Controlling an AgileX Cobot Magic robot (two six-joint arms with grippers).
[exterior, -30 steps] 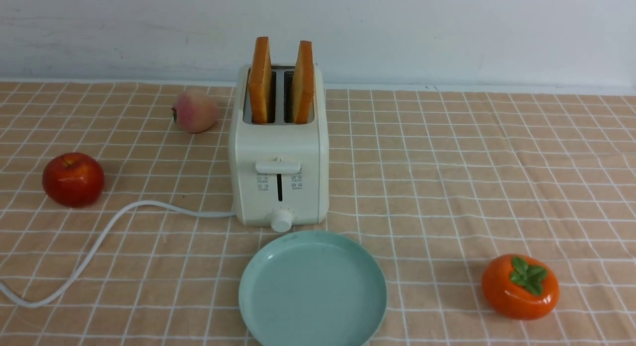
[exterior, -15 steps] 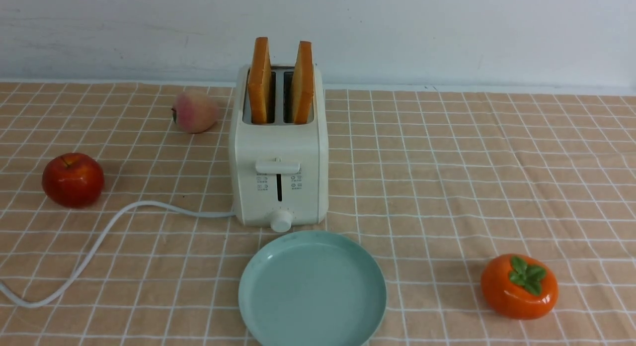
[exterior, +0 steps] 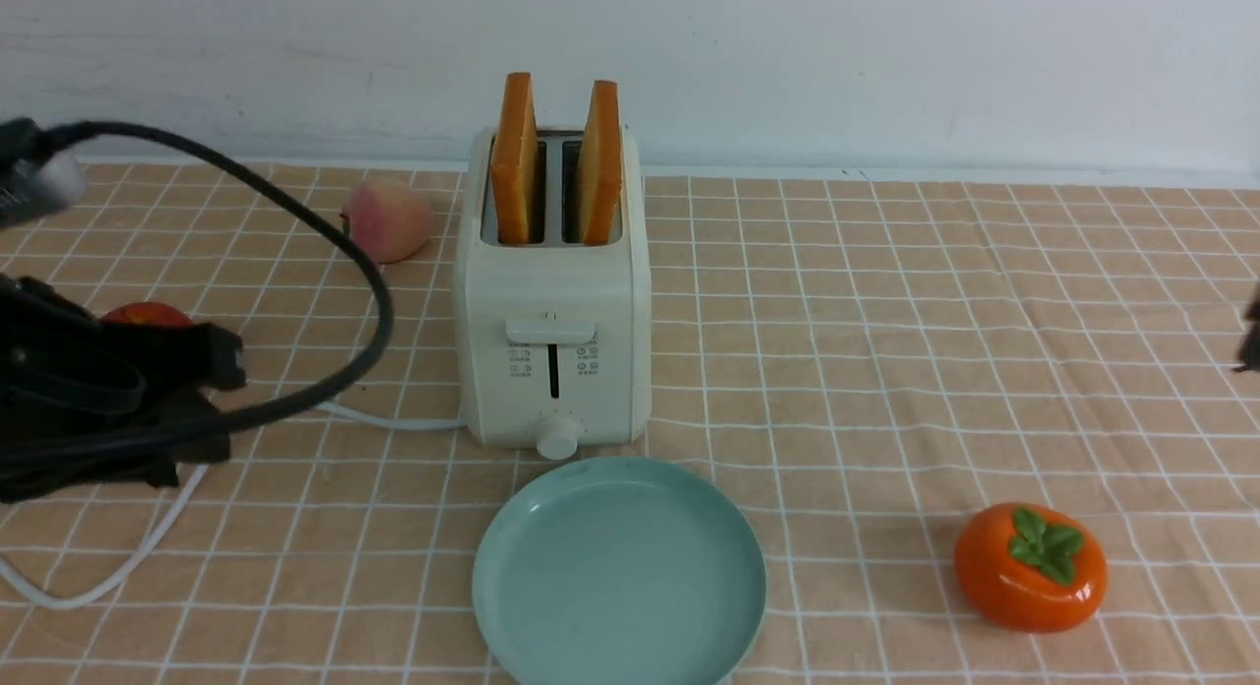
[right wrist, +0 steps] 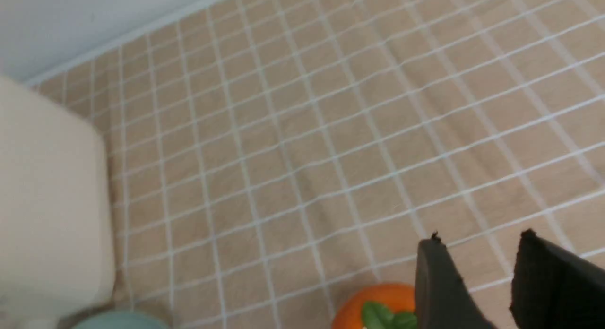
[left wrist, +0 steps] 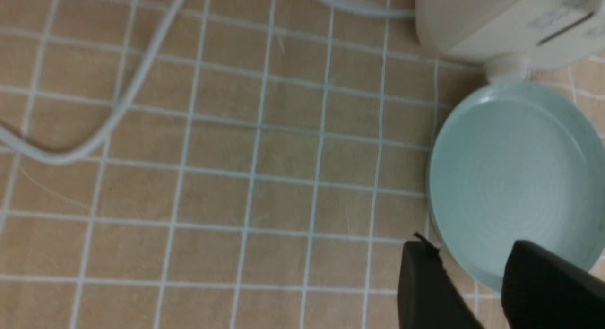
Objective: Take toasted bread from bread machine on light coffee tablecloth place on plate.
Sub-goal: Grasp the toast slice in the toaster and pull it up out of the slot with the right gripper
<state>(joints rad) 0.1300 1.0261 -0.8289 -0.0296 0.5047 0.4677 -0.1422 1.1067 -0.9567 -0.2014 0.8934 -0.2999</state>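
Two slices of toasted bread (exterior: 515, 158) (exterior: 601, 163) stand upright in the slots of the cream-white bread machine (exterior: 551, 301) on the light tan tablecloth (exterior: 886, 321). Just in front of it lies the pale blue-green plate (exterior: 618, 572), with nothing on it. My left arm (exterior: 118, 390) reaches in low from the left, well short of the bread machine. In the left wrist view my left gripper (left wrist: 472, 253) is open well left of the plate, nothing between its fingers. My right gripper (right wrist: 477, 244) is open above bare cloth, far right of the bread machine (right wrist: 47, 201).
A peach (exterior: 386, 220) lies left of the bread machine. A red apple (exterior: 148, 314) is mostly hidden behind my left arm. An orange persimmon (exterior: 1030, 567) sits front right, well below and to the left of my right gripper. The white cord (exterior: 98, 577) trails left. A wall closes the back.
My left arm has swung into the front view from the left and now covers most of the apple. A sliver of my right arm shows at the right edge. Toast, bread machine and plate are unmoved.
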